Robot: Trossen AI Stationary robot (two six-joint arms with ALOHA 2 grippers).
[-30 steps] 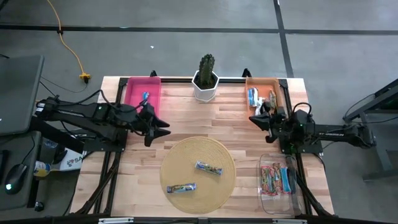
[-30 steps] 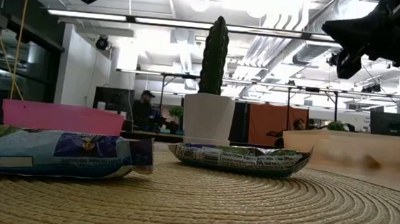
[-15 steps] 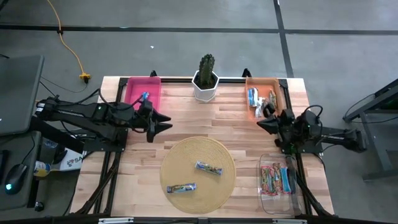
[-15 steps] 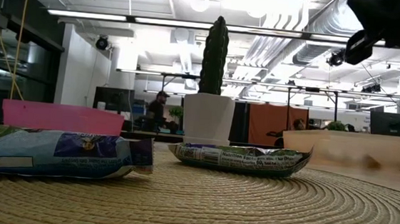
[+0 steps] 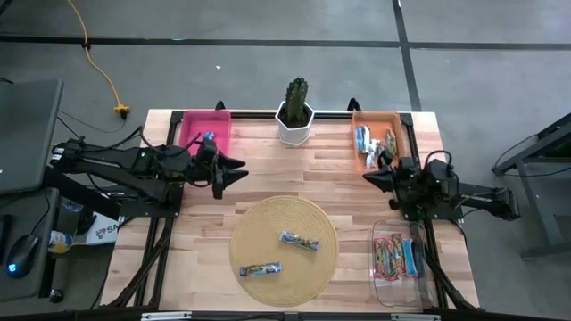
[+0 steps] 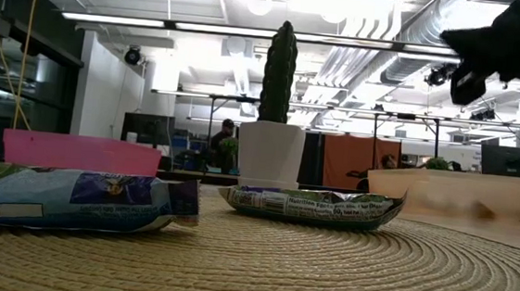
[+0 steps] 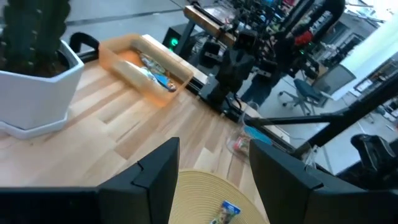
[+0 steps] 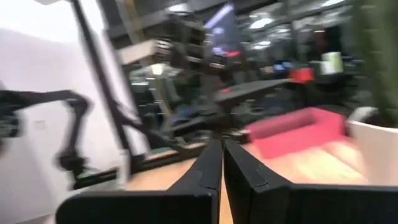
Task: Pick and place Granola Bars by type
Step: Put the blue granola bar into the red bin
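Observation:
Two granola bars lie flat on the round woven mat (image 5: 284,250): a blue-and-white one (image 5: 299,240) (image 6: 311,205) and another (image 5: 260,268) (image 6: 70,196) nearer the near edge. Another blue bar (image 5: 207,138) lies in the pink bin (image 5: 205,134). Several bars lie in the orange bin (image 5: 379,138) and in the clear bin (image 5: 400,259). My left gripper (image 5: 234,169) (image 7: 214,180) hovers open beside the pink bin, empty. My right gripper (image 5: 369,178) (image 8: 222,168) hovers shut and empty, just near-side of the orange bin.
A potted cactus (image 5: 295,111) in a white pot stands at the far edge between the pink and orange bins. Bare wooden table (image 5: 294,174) lies between the two grippers and the mat. In the low view a person shows far off in the room behind.
My left gripper has moved a little toward the far edge, alongside the pink bin, staying open. My right gripper has drawn back slightly from the orange bin toward the near edge. The bars on the mat have not moved.

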